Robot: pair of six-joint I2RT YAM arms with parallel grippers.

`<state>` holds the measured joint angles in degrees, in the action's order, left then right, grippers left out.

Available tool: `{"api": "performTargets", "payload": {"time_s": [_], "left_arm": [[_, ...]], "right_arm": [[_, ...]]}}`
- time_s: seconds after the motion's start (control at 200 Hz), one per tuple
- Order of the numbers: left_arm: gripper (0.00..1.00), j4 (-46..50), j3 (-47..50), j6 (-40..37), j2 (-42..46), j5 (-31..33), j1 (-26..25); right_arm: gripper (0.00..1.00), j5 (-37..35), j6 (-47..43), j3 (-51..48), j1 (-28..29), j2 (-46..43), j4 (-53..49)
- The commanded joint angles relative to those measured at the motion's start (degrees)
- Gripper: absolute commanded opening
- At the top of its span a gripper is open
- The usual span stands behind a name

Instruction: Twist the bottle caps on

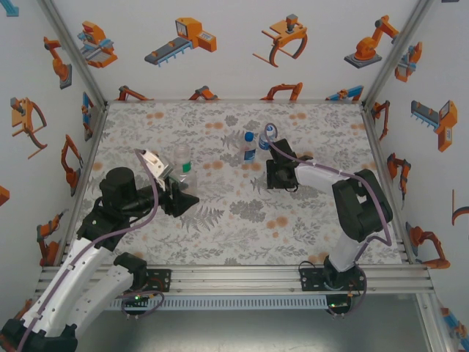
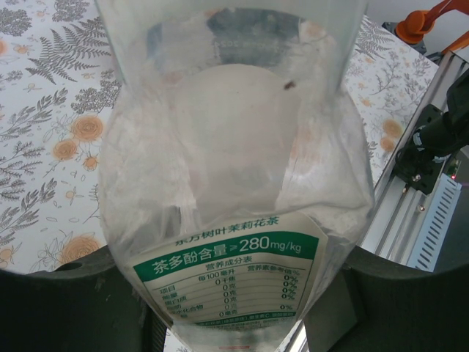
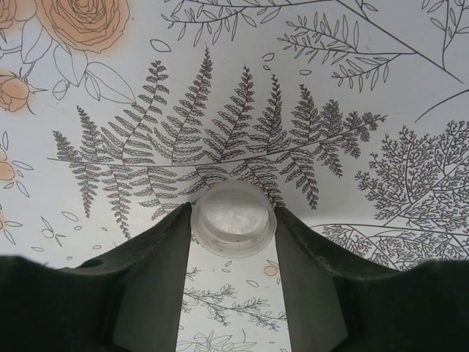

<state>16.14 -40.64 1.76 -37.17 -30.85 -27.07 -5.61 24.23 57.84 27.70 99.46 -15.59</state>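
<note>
Cap (image 3: 234,218), white, round, between very tips of right gripper (image 3: 234,229), one finger (image 3: 157,282) touching each side; low over fern print of table (image 3: 330,88), resting or lifted cannot tell. Closing on cap, but shallow grip, so confirm square seating before lifting. Matching bottle (image 2: 231,183), clear, white-and-green label, clamped in left gripper (image 2: 231,301). From above: same bottle (image 1: 182,161) roughly upright at left-centre of table, left gripper (image 1: 174,180) closed on lower body; right gripper (image 1: 277,174) well apart to the right, nose down at table. Just beyond right gripper, left blue-label bottle (image 1: 249,149) and right blue-label bottle (image 1: 269,136), standing close together, blue tops on, tightness cannot tell. Judged step: pick white cap, carry to held bottle. To do well: lift straight, keep cap level, swing clear of blue-label pair, centre over neck, lower to first thread contact, turn clockwise with light downward press, keep bottle firm and upright in left gripper. Likely risks: cap slipping from fingertips, cross-threading from tilt.
</note>
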Motion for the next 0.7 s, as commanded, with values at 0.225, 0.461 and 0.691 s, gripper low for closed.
{"api": "performTargets", "payload": {"time_s": [0.225,0.461,0.691], "left_arm": [[0.15,0.12,0.46,1.70,1.42,0.09,-0.43],[0.15,-0.76,1.12,2.88,2.25,0.33,-0.83],[0.15,-3.33,2.85,4.70,4.37,1.83,-1.40]], "right_arm": [[0.43,-0.32,1.12,-0.31,1.28,-6.09,-4.45],[0.42,-3.07,3.73,-0.39,9.63,-10.26,-8.32],[0.41,-6.65,9.53,-0.23,21.19,-9.78,-9.04]]}}
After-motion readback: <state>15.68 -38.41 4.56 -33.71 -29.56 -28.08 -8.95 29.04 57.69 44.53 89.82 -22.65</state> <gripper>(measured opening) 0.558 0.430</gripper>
